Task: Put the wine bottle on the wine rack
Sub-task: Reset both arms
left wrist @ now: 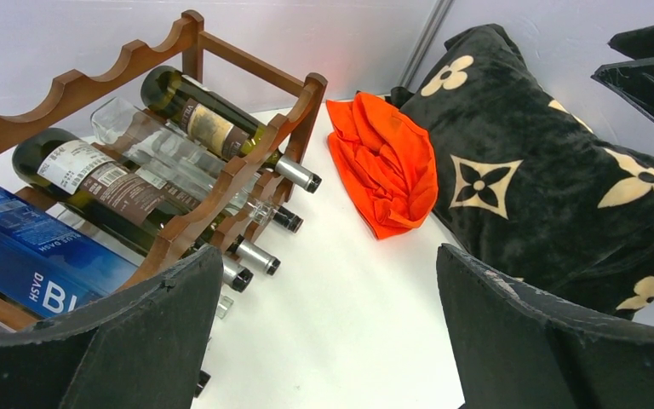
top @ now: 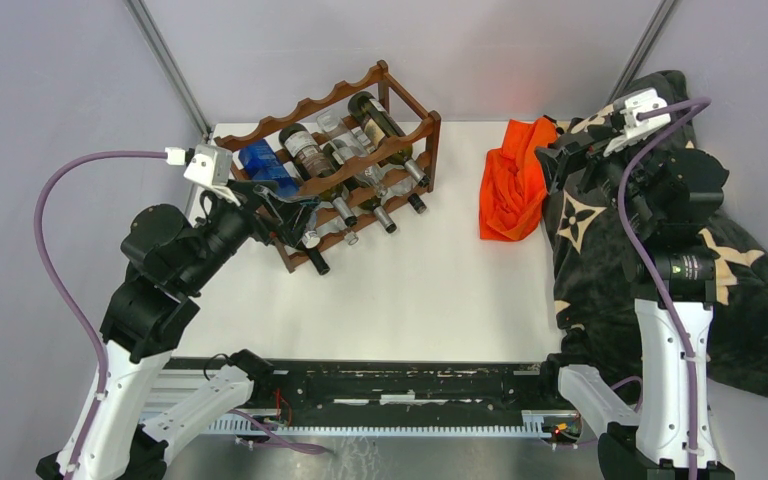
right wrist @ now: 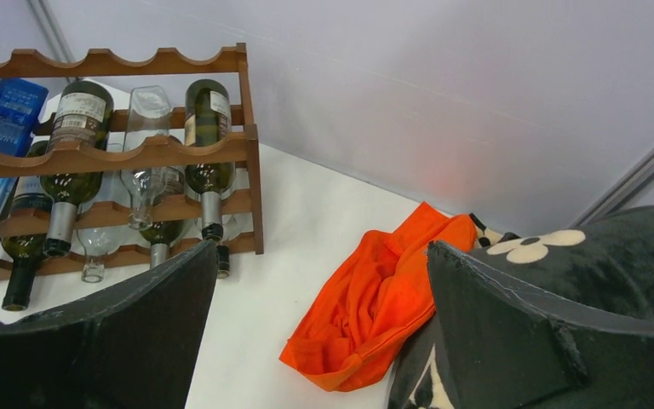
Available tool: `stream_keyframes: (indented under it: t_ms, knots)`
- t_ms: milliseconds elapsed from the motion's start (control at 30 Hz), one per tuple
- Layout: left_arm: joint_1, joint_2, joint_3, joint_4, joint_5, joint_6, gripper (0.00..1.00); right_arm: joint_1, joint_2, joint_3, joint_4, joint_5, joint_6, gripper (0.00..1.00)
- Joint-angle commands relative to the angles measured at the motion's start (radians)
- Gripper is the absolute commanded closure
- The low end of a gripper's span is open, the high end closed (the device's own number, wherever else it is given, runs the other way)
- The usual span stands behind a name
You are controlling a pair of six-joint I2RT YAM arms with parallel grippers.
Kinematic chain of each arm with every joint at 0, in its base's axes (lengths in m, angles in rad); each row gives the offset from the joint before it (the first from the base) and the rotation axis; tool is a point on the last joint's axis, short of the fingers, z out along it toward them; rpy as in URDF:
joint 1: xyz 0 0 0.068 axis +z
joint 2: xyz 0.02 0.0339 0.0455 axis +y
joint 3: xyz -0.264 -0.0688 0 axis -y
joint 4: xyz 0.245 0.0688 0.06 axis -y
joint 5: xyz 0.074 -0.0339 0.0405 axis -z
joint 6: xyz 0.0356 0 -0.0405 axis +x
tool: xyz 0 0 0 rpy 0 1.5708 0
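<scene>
**Step in hand.** No bottle lies loose on the white counter (top: 410, 290), and every bottle in view rests in the reddish-brown wooden wine rack with scalloped rails (top: 310, 105). The placing therefore appears to be done, and the step reads as release and withdrawal. Which bottle is the task's own cannot be told. The candidate nearest the left arm is the dark green glass wine bottle with a white-and-brown label (top: 305, 150), in the top tier. Beside it lies a blue item with white lettering (top: 265, 165); whether this is a bottle or a carton cannot be told.

**End effectors.**
- The left end effector (top: 295, 215) is at the near-left end of the rack. Its fingers are spread wide with nothing between them, and the left wrist view shows counter in the gap, with bottle necks at its left edge and the orange cloth beyond.
- The right end effector (top: 550, 160) is also spread wide and holds nothing. It hangs well apart from the rack, over the edge of the black plush blanket with cream flower motifs (top: 600, 260), near the crumpled orange cloth (top: 512, 180).

**Orientation.**
- The rack stands obliquely at the far-left corner of the counter.
- The bottles lie flat with their long axes crossing the rails.
- The necks project past the front rail toward the counter's middle, and the bases point to the rear-left.

**Next move.** Draw the left end effector back and up, away from the rack, keeping the fingers clear of the projecting necks. Contact there could roll a bottle out of its scallop.
</scene>
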Motion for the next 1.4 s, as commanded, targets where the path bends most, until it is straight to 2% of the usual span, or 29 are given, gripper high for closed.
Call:
stream_keyframes:
  t_ms: [0, 433, 1367]
  knots:
    - [0.004, 0.008, 0.048, 0.067, 0.029, 0.035, 0.00, -0.004, 0.018, 0.062, 0.064, 0.080, 0.045, 0.02]
    - [0.004, 0.069, 0.173, 0.071, 0.088, 0.051, 0.00, -0.004, 0.101, 0.204, 0.099, 0.173, 0.047, 0.02]
    - [0.004, 0.058, 0.143, 0.067, 0.082, 0.059, 0.00, -0.005, 0.127, 0.223, 0.118, 0.181, -0.012, 0.02]
